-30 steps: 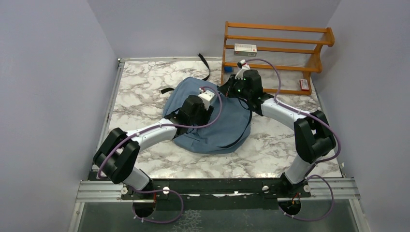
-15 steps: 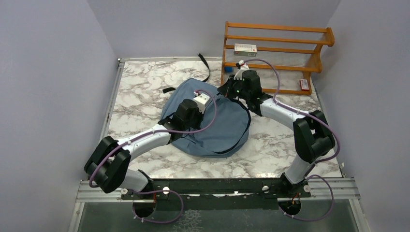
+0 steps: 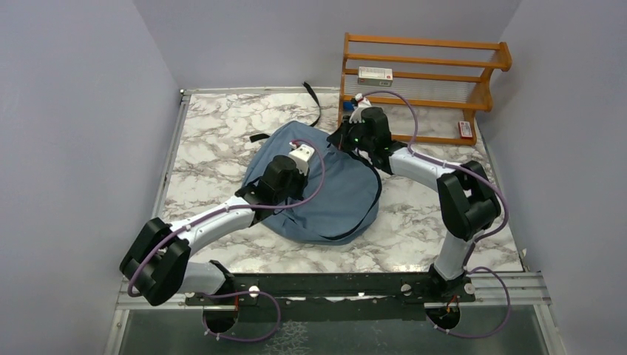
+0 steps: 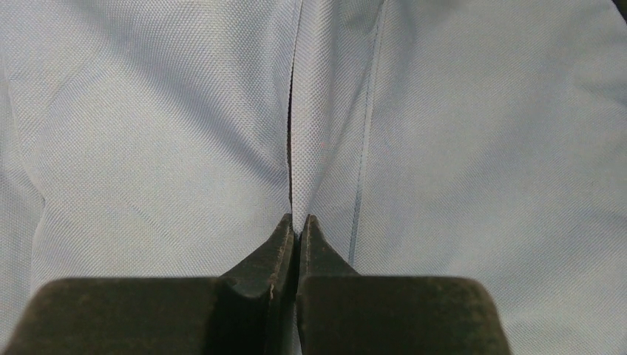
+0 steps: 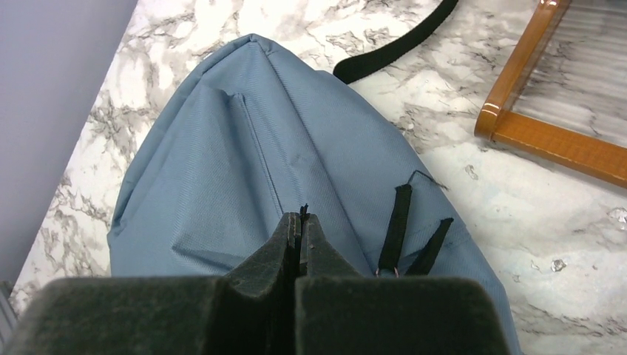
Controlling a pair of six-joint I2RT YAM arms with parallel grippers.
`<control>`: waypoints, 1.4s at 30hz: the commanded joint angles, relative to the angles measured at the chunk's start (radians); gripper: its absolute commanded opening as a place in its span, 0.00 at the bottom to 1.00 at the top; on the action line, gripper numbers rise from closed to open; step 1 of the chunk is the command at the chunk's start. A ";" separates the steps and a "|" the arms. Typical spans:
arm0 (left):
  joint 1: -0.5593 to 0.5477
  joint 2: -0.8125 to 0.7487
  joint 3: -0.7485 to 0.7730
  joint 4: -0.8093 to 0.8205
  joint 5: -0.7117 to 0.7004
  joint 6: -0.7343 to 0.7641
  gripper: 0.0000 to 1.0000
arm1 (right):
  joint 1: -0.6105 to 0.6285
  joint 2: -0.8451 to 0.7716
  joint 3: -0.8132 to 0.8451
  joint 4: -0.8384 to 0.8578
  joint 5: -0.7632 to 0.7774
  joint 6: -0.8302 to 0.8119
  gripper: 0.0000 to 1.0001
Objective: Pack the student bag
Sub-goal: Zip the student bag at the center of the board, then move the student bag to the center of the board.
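1. The student bag [image 3: 336,196] is lying flat on the marble table [image 3: 214,126], slightly left of centre, between the two arms. Its far edge is sitting near the foot of the wooden rack [image 3: 425,81].
2. The left gripper [image 4: 297,222] is holding up a fold on the left part of the bag. Its jaws are standing closed, and a raised ridge of the blue fabric is running straight into the fingertips [image 4: 281,237], so it is pinching a fold of the bag's cloth.
3. The right gripper [image 5: 302,218] is hovering over the far right part of the bag, next to the rack. Its jaws are also standing fully closed. A small black tab [image 5: 303,210] is showing at the tips; whether the tab is being gripped cannot be told.
4. In the right wrist view, two short black straps [image 5: 399,222] are lying on the bag just right of the fingers.
5. A longer black strap [image 3: 314,100] is trailing across the table beyond the bag.
6. A white box [image 3: 375,74] is sitting on a middle shelf of the rack, and a small red item [image 3: 464,129] is resting at the rack's lower right end.
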 commanded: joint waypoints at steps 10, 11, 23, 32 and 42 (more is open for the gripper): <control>-0.006 -0.107 -0.086 -0.044 -0.028 -0.045 0.00 | -0.021 0.081 0.072 0.009 0.177 -0.109 0.00; -0.006 -0.111 -0.089 -0.046 -0.031 -0.044 0.00 | -0.020 0.084 0.071 0.009 0.179 -0.111 0.00; -0.006 -0.147 -0.116 -0.041 -0.055 -0.063 0.00 | -0.021 0.101 0.062 0.013 0.223 -0.142 0.01; -0.005 -0.139 -0.097 -0.020 -0.073 -0.076 0.03 | -0.020 0.067 0.060 0.025 0.131 -0.155 0.22; -0.005 -0.147 -0.069 -0.043 -0.103 -0.095 0.37 | -0.020 -0.050 -0.006 0.031 0.137 -0.136 0.42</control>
